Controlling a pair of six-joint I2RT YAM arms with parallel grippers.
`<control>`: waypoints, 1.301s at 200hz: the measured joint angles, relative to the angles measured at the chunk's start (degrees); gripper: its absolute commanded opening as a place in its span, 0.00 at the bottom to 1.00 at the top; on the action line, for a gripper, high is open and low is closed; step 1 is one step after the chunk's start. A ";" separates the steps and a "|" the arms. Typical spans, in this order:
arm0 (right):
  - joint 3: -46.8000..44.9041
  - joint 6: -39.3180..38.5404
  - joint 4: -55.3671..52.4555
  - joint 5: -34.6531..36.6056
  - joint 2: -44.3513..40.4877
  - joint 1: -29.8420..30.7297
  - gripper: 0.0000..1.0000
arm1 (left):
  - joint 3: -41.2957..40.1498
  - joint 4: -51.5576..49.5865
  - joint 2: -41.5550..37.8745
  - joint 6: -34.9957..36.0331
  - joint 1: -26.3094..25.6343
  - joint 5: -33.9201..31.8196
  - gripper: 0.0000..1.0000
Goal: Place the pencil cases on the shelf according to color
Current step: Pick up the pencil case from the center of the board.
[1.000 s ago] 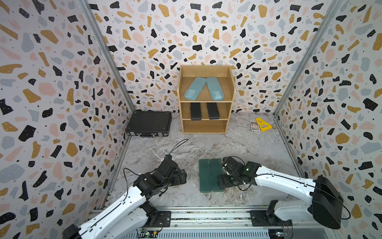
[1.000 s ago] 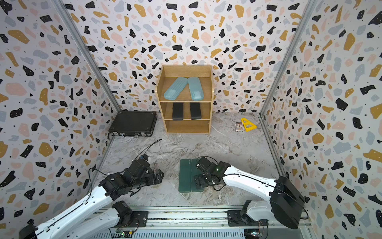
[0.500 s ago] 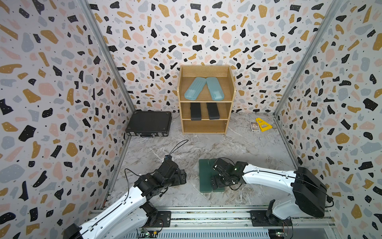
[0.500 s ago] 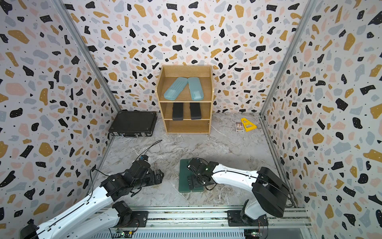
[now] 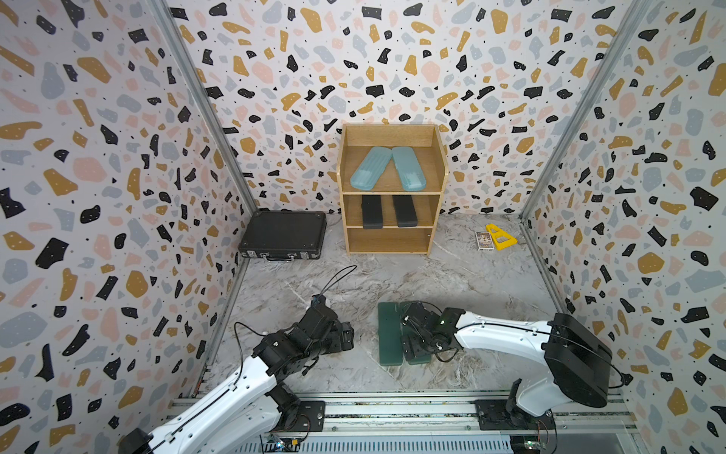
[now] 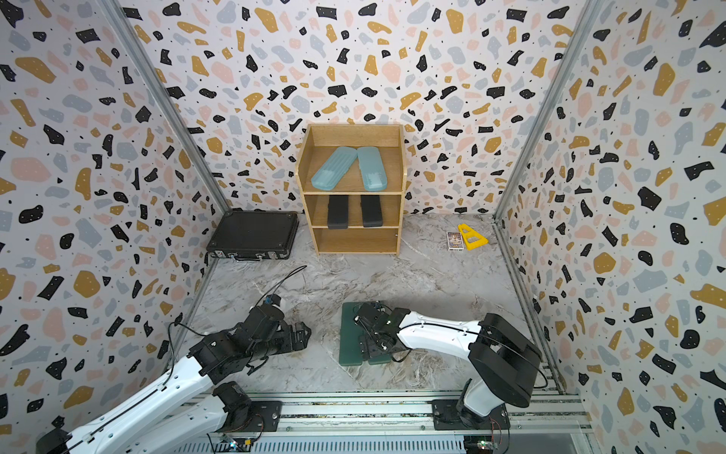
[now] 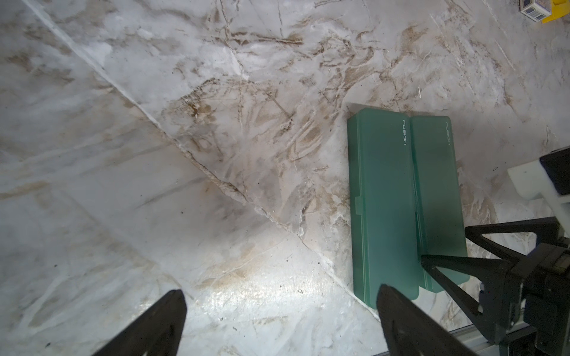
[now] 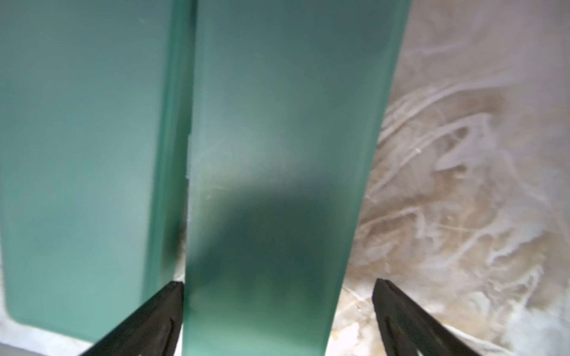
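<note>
Two dark green pencil cases lie side by side on the marble floor: the left one [image 5: 389,334] [image 7: 382,200] and the right one [image 7: 438,185] [image 8: 277,123]. My right gripper [image 5: 410,344] [image 8: 277,286] is open and low over the right case's near end. One finger sits in the seam between the cases, the other stands clear of the outer edge. My left gripper [image 5: 347,334] [image 7: 279,296] hangs open over bare floor, left of the cases. On the shelf [image 5: 389,240], two light blue cases [image 5: 371,167] lie on top and two black cases [image 5: 371,211] in the middle tier. The bottom tier is bare.
A black briefcase [image 5: 285,236] lies left of the shelf against the wall. A yellow triangular piece [image 5: 499,237] and a small card box [image 5: 484,241] sit at the back right. Patterned walls close in three sides; the arms' rail [image 5: 393,412] runs along the front.
My right gripper has shifted left and come down over the right green case, its elbow swinging in toward the middle. The left arm has stayed put.
</note>
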 measured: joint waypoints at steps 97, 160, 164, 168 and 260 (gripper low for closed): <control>-10.40 2.62 0.35 0.76 -16.06 1.55 1.00 | -0.48 -0.26 -1.86 -0.02 -0.33 0.02 1.00; -13.03 2.93 6.10 2.01 -15.47 5.18 1.00 | -2.25 -1.97 -3.93 -0.07 -0.37 -0.20 1.00; -12.92 2.93 6.47 2.16 -14.99 5.27 1.00 | -2.25 -2.10 -4.13 -0.07 -0.39 -0.26 1.00; -12.83 2.93 6.73 2.23 -14.62 5.33 1.00 | -2.25 -2.23 -4.35 -0.07 -0.37 -0.35 1.00; -10.88 6.23 8.79 8.26 -4.74 9.09 1.00 | -2.25 -3.65 -5.70 -0.07 -0.59 -0.61 1.00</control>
